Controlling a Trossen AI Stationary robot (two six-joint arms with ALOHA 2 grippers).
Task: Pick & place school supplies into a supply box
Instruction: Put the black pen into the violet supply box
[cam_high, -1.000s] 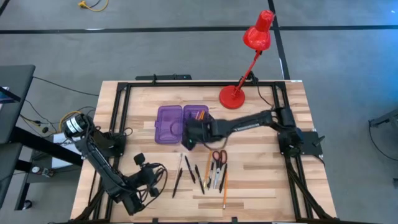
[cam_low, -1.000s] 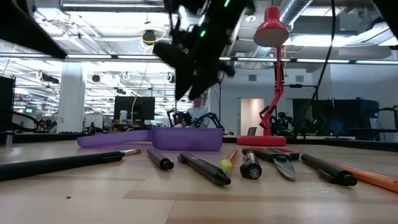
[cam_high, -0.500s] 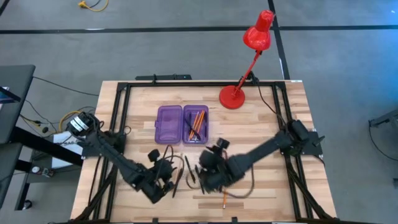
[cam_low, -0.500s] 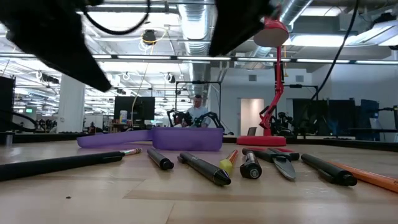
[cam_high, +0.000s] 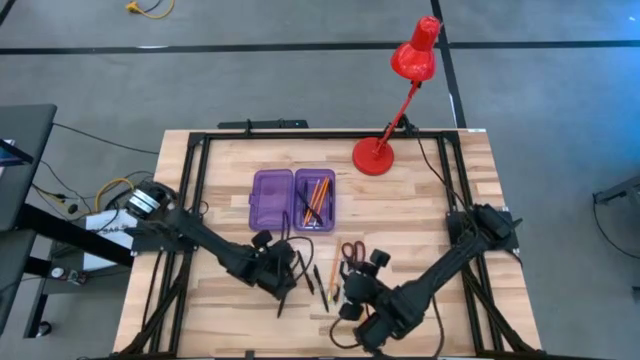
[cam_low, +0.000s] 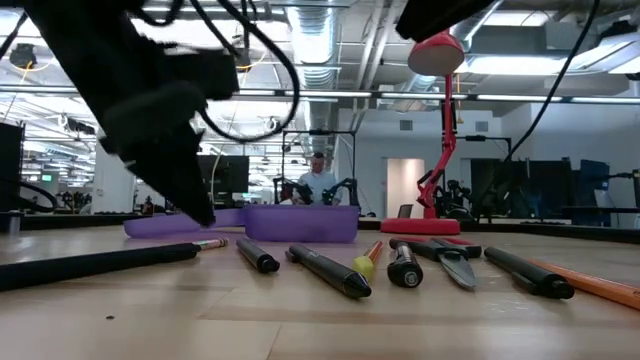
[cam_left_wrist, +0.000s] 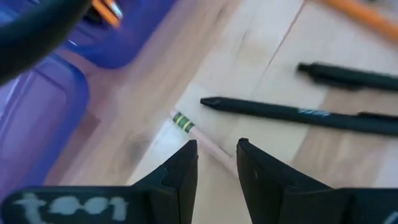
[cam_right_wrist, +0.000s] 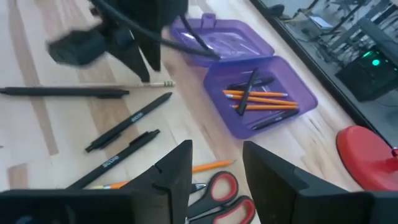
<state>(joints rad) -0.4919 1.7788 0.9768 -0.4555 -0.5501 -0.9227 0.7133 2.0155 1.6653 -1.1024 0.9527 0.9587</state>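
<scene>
Wooden table (cam_high: 420, 215) holds an open purple pencil case (cam_high: 293, 199) with orange pencils and a pen inside. Left gripper (cam_left_wrist: 216, 155) hangs low beside the case, fingers slightly apart, straddling a pencil (cam_left_wrist: 184, 124) with a green-banded end, not pinching it. Right gripper (cam_right_wrist: 216, 163), fingers spread and empty, hovers over black pens (cam_right_wrist: 127, 123) and red scissors (cam_right_wrist: 225, 198). Only the low view shows a distant person (cam_low: 318, 178). Pen lettering is unreadable. A red lamp (cam_high: 400, 90) stands behind

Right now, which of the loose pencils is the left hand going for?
The pale pencil with the green-banded eraser end, lying right under the left hand; the orange pencil lies by the scissors.
</scene>
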